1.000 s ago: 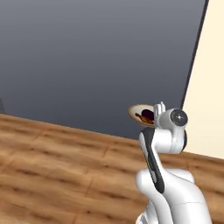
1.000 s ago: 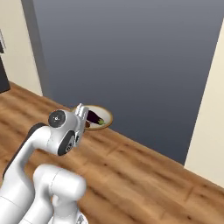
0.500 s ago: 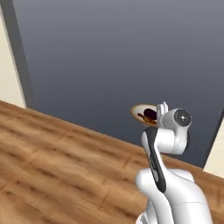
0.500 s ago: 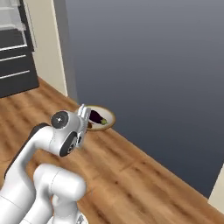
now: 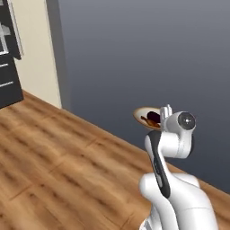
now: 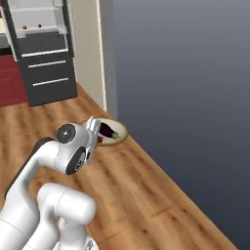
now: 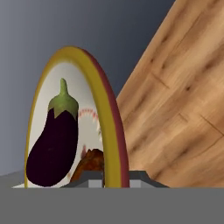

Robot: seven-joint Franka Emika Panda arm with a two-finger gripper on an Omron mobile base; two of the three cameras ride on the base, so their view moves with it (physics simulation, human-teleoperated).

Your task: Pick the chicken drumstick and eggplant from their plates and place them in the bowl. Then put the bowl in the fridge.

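In the hand view the drumstick (image 7: 89, 164) is mostly hidden: only a brown, rough patch shows low in the bowl (image 7: 111, 131), cut off by the fingers (image 7: 138, 176) and the eggplant (image 7: 52, 144) beside it. The gripper (image 7: 116, 177) is clamped shut on the bowl's rim, one dark finger on each side of the tan edge, so the bowl stands out ahead of the hand. The eggplant lies inside it, green cap pointing away from the fingers. From the left base view the gripper (image 5: 165, 113) is half covered by the white wrist, and the bowl (image 5: 144, 116) just beyond it shows much of its inside, with dark eggplant (image 5: 154, 117) and brown drumstick in it. From the right base view the bowl (image 6: 117, 132) is plainer, the eggplant (image 6: 107, 130) and a small brown bit of drumstick (image 6: 100, 139) close to the gripper (image 6: 93, 128).

Below the hand runs a wooden plank floor (image 6: 146, 185); ahead of it stands a flat dark grey wall (image 5: 148, 54). Far off beyond a cream wall (image 6: 88, 49) stands the fridge (image 6: 41, 53), its top cut off, white shelves showing
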